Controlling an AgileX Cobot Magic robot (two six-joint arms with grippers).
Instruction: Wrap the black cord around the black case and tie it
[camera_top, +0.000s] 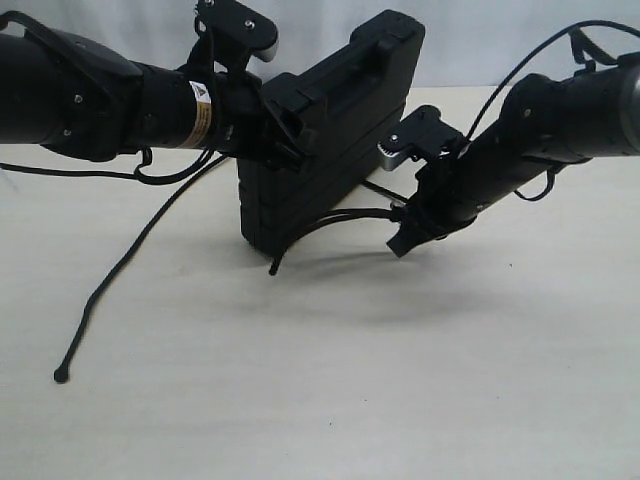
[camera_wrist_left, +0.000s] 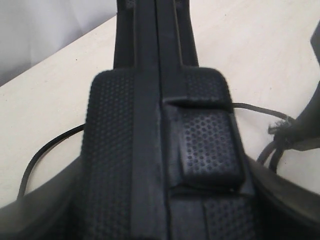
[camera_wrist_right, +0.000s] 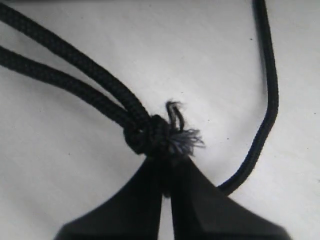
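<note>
Pale table (camera_top: 400, 400). Left arm (camera_top: 100, 100) reaches in level from the left, right arm (camera_top: 560, 120) slopes down from the right. Black case (camera_top: 340, 150) is in the middle, held up and tilted, handle edge uppermost, lower corner low over the table. Left gripper (camera_top: 282, 128) is clamped across the case's edge, one finger on each face. Right gripper (camera_wrist_right: 167, 172) points down beside the case's lower right, jaws pinched together on the frayed knot (camera_wrist_right: 165, 135). Black cord (camera_top: 110, 275): two strands run from the knot toward the case, and a loose tail trails left across the table to a knotted end (camera_top: 62, 375).
</note>
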